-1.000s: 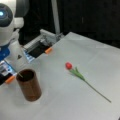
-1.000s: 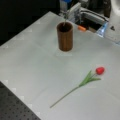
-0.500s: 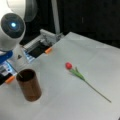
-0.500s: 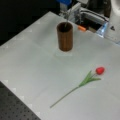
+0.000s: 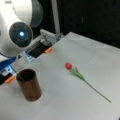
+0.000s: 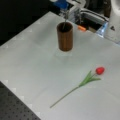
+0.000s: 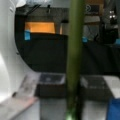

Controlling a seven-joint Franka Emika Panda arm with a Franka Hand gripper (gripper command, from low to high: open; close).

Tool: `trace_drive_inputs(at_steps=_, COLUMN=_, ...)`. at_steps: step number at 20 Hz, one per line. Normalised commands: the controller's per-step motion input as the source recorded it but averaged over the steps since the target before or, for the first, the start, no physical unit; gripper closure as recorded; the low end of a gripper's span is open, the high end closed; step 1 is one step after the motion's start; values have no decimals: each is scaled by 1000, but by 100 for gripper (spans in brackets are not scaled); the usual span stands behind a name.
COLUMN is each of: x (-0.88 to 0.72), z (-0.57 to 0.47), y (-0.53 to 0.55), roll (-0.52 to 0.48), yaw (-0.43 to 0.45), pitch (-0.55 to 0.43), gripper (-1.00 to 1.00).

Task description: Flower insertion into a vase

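The vase [image 5: 29, 85] [image 6: 65, 36], a dark-brown cylinder, stands upright on the white table. A thin green flower stem [image 6: 64, 20] slants down into its mouth from my blue-tipped gripper [image 6: 61, 4], which hangs just above and behind it. In the wrist view that stem [image 7: 74, 50] runs straight up between the dark fingers [image 7: 50, 86], and the gripper [image 7: 72, 87] is shut on it. Its blossom is out of view. A red tulip [image 5: 68, 65] [image 6: 100, 70] with a long stem lies flat on the table, apart from the vase.
My white arm [image 5: 17, 32] with a blue light fills a front view's upper left. A dark fixture with orange tabs [image 5: 48, 50] [image 6: 81, 27] sits behind the table. A black perforated board [image 6: 15, 107] borders the table's corner.
The white arm has swung closer and looms larger at a front view's left. The vase and the lying tulip have not moved.
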Motion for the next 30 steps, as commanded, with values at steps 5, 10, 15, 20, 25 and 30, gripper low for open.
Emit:
trace_drive_inputs(at_steps=5, x=434, z=-283, y=146, roll=-31, yaw=-89, pitch=71, gripper=100)
trace_drive_inputs(at_steps=10, x=415, z=-278, y=173, roll=-22, yaw=-89, pitch=26, gripper=100)
trace_drive_inputs(at_steps=15, x=313, z=-244, y=47, roll=36, yaw=-142, pitch=-38, gripper=-100)
trace_drive_inputs(at_steps=20, x=252, z=-117, y=-27, roll=59, yaw=-146, pitch=-33, gripper=-100)
trace_drive_inputs(at_steps=25, x=216, z=-12, y=-30, roll=55, yaw=-142, pitch=5, gripper=-100)
trace_drive_inputs(at_steps=30, x=282, z=59, y=25, roll=9, yaw=-74, pitch=-6, gripper=-100)
